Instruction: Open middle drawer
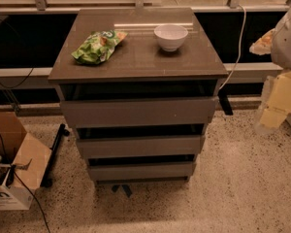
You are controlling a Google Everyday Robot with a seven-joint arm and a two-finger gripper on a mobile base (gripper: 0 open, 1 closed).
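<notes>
The middle drawer (pixel 139 146) is the mid-sized flat grey-brown front of the three on the cabinet, between the taller top front (pixel 138 111) and the smaller bottom front (pixel 140 171). A dark gap runs above it, and its inner tray does not show. My gripper (pixel 273 111) is a pale yellow part hanging below the white arm shell (pixel 287 38) at the right edge of the view. It is well to the right of the cabinet, about level with the top front, and touches nothing.
A green snack bag (pixel 98 46) and a white bowl (pixel 170 36) sit on the cabinet top (pixel 136 64). An open cardboard box (pixel 17 171) with cables stands on the floor at the left. A white cable (pixel 240 42) hangs behind the cabinet's right side. The floor is speckled.
</notes>
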